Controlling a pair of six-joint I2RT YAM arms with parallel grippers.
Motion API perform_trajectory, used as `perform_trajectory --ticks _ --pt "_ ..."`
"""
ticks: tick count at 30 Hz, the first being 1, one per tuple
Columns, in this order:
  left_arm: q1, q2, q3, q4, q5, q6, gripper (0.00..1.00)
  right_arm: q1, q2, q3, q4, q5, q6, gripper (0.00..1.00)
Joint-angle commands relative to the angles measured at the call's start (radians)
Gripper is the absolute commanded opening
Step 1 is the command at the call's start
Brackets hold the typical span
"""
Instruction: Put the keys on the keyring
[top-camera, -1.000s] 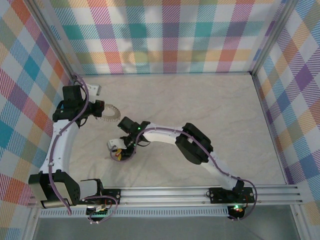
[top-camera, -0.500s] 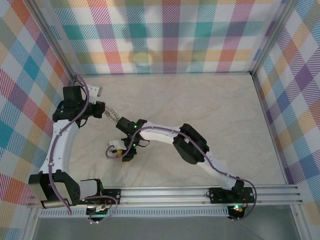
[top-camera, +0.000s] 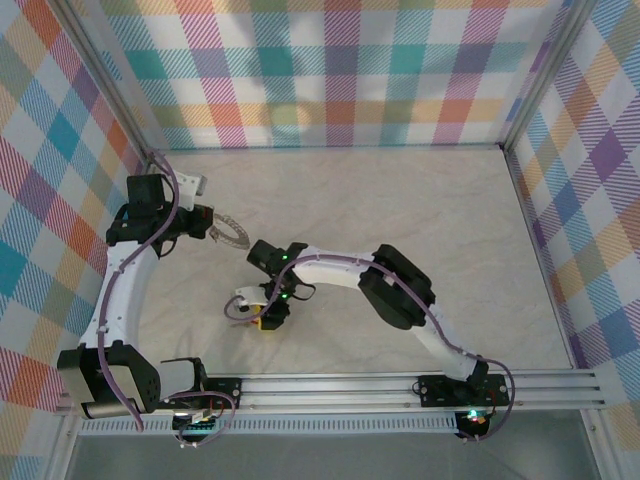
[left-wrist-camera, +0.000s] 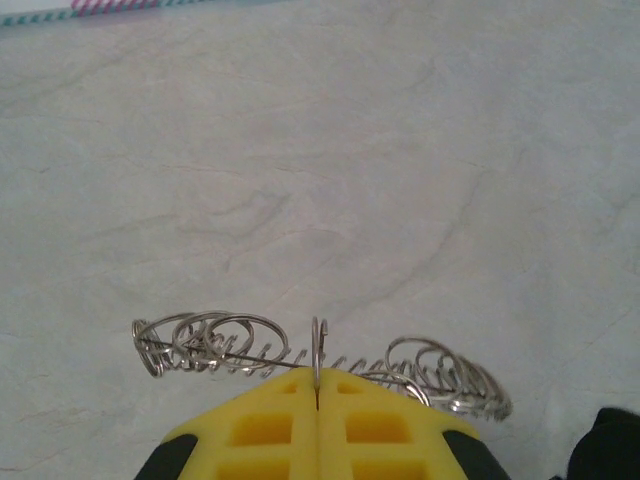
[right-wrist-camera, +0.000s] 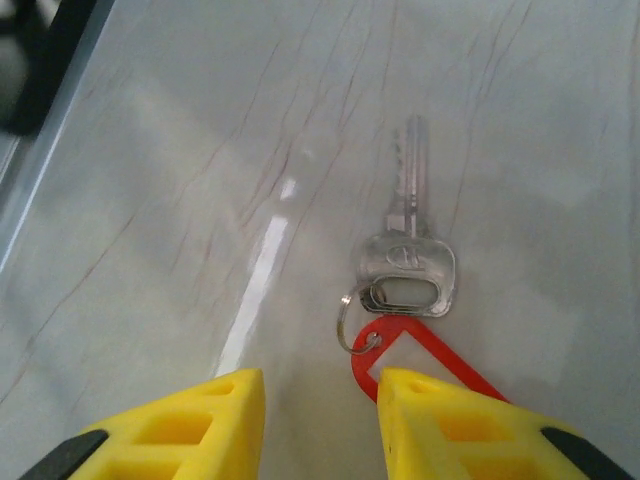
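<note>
My left gripper (top-camera: 205, 222) is shut on the keyring (top-camera: 233, 233), a silvery wire ring strung with several small split rings, and holds it above the table at the left. In the left wrist view the yellow fingers (left-wrist-camera: 260, 430) pinch one loop of the keyring (left-wrist-camera: 318, 350), which spreads to both sides. One of the keys (right-wrist-camera: 410, 262) lies flat on the table with a small split ring (right-wrist-camera: 352, 325) and a red tag (right-wrist-camera: 425, 358). My right gripper (right-wrist-camera: 320, 400) hovers open just short of it. The tag's end is hidden behind the right finger, and nothing is between the jaws.
Plaid walls (top-camera: 340, 70) close in the table on three sides. An aluminium rail (top-camera: 400, 385) runs along the near edge, and a dark rail edge (right-wrist-camera: 40, 60) shows in the right wrist view. The right arm's elbow (top-camera: 395, 290) hangs over the middle of the table.
The right gripper has shifted to the right and slightly nearer the rail. The keyring in the left gripper has turned from face-up to more edge-on.
</note>
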Motion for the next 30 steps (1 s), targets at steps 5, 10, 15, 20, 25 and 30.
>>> perform_trajectory --ticks 5,10,15,20,25,30 --pt "0.01 -0.022 -0.029 0.086 0.072 -0.034 0.0 -0.151 -0.257 -0.403 0.101 0.052 0.174 0.36" --pt "0.01 -0.013 -0.04 0.14 0.099 -0.059 0.0 -0.243 -0.427 -0.658 0.236 -0.001 0.271 0.35" --pt "0.008 -0.003 -0.042 0.159 0.11 -0.064 0.0 -0.254 -0.493 -0.737 0.322 0.008 0.306 0.36" --pt "0.007 -0.02 -0.052 0.152 0.122 -0.057 0.0 -0.254 -0.525 -0.777 0.381 0.012 0.281 0.37" --pt "0.007 -0.045 -0.064 0.138 0.139 -0.038 0.0 -0.257 -0.613 -0.8 0.376 -0.029 0.213 0.38" --pt "0.005 -0.057 -0.075 0.135 0.16 -0.034 0.0 -0.276 -0.686 -0.766 0.335 0.019 0.276 0.4"
